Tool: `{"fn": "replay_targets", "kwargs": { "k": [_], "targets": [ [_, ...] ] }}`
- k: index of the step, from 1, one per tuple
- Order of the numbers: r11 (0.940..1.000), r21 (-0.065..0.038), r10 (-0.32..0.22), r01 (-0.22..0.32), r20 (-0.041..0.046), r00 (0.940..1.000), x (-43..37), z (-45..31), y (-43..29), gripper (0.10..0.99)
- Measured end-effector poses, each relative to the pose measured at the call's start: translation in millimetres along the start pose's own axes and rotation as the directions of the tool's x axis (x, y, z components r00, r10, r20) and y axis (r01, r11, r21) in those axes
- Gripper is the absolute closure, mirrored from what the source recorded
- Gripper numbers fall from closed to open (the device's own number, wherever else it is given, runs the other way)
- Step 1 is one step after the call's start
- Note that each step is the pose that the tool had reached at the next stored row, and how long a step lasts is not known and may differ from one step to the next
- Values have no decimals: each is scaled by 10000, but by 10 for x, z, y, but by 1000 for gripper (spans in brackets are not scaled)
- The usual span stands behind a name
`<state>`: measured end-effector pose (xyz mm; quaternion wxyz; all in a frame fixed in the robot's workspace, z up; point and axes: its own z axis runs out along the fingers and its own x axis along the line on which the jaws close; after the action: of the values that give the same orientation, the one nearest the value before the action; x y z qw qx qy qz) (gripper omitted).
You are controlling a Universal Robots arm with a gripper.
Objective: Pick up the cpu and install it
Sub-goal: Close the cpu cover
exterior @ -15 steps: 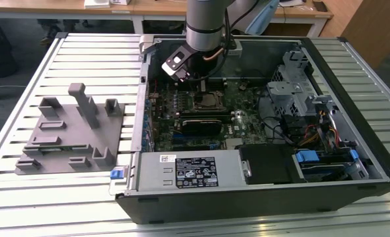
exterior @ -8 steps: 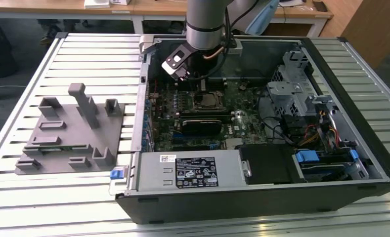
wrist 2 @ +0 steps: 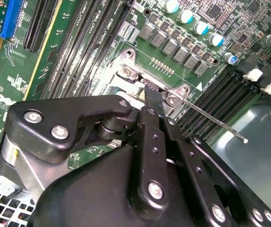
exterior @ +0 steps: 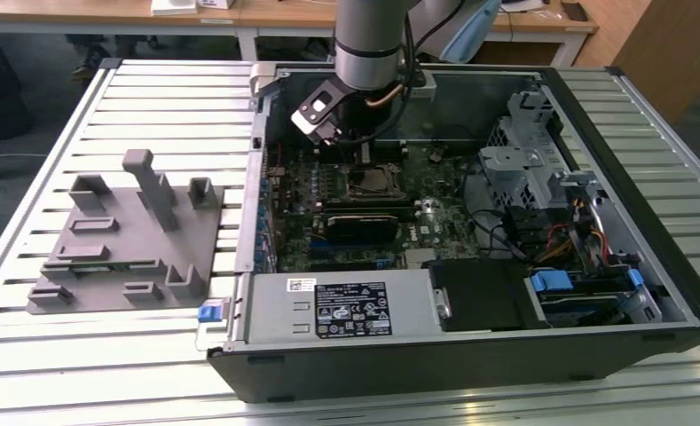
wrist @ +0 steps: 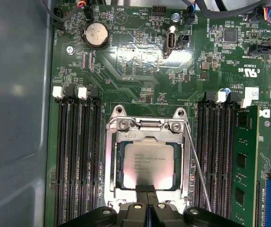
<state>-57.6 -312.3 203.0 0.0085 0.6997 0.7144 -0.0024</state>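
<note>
**Fingers closed at the edge of the seated cpu**

The black linkage of the fingers (wrist 2: 152, 101) is seen closest in both wrist views. The two tips are pressed together, with nothing pinched between them. In the first wrist view the tips are placed at one edge of the cpu (wrist: 148, 164); whether they touch it cannot be told. The cpu is seated flat, silvery top up, inside the metal socket frame (wrist: 113, 156) on the green motherboard (wrist: 126, 66). A thin wire lever (wrist: 198, 165) is seen slanting along one side of the socket frame, drawn away from it toward its free end. Black memory slots (wrist: 79, 161) are ranged on both sides of the socket frame, and a green memory stick (wrist: 241, 165) is stood beyond the slots on the lever's side. In the exterior view the arm (exterior: 367, 44) is seen above the motherboard, inside the open computer case (exterior: 651, 204), which is laid on its side on the slatted desk (exterior: 148, 89). A grey plastic fixture (exterior: 125, 240) is set on the desk at the exterior view's left, near the case.
</note>
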Motion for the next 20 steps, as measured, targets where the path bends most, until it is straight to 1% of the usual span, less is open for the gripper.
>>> {"fn": "replay_targets", "kwargs": {
  "k": [7,15,20],
  "targets": [
    [10000,0,0,0,0,10000,0,23,21,980],
    [10000,1,1,-1,2,10000,-2,41,79,980],
    [10000,-2,-1,1,-5,10000,-1,35,117,980]
  ]
}}
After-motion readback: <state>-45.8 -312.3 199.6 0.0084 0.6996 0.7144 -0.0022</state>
